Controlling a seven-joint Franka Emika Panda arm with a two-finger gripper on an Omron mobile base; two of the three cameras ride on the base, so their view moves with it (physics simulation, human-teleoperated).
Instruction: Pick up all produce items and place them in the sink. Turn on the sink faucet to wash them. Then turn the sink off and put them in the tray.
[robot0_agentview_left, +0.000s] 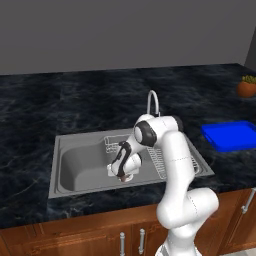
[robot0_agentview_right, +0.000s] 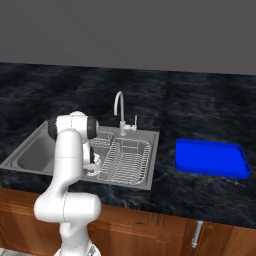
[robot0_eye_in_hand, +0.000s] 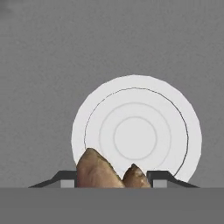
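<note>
We are looking at a rendered kitchen. A steel sink (robot0_agentview_left: 70, 167) with a gooseneck faucet (robot0_agentview_right: 119, 111) and a wire rack (robot0_agentview_right: 127, 160) is set into a dark marble table (robot0_agentview_left: 60, 100). Wooden cabinet doors (robot0_agentview_left: 90, 237) with metal handles run below its front edge.

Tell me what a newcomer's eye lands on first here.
The white arm bends down into the grey sink, its hand low over the basin floor. In the hand view a brown lump of produce sits between the fingers, right at the pale round drain. The bright blue tray lies on the dark counter right of the sink.
</note>
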